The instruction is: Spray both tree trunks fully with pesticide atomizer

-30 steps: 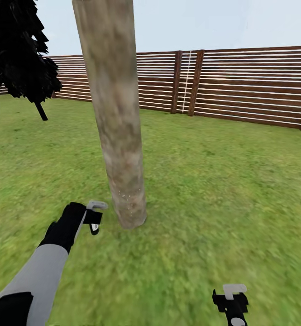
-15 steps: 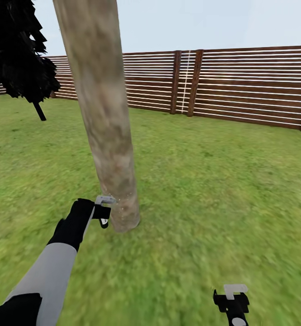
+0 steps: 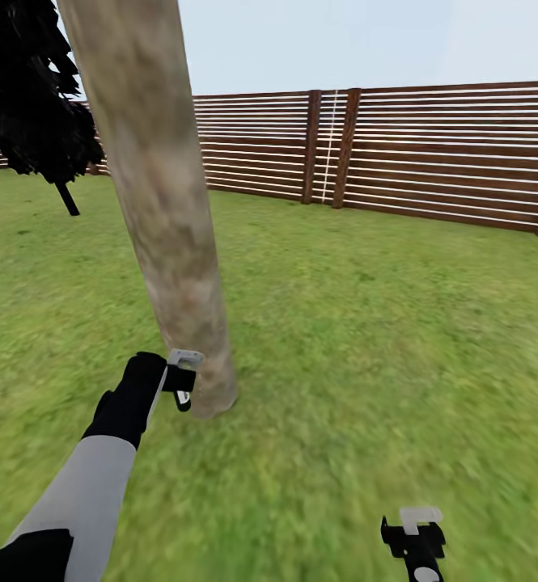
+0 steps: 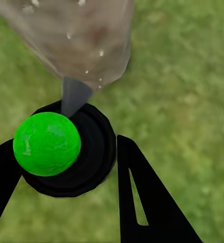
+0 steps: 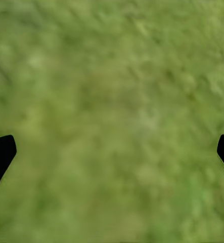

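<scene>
Lawn point(image 3: 398, 323) | mottled grey-brown trunk point(image 3: 167, 210) | left pincer point(image 4: 66, 152) grips green-topped atomizer point(image 4: 47, 144) | right pincer point(image 5: 112, 152) wide, empty

left arm point(image 3: 82, 493): showing a grey forearm shell, running into black wrist casing
grippers: showing black flat fingers point(image 4: 147, 202), pale grey plates on top

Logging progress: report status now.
Left gripper shut on atomizer, nozzle at tree trunk base. Right gripper open over grass. Nothing in the way.
</scene>
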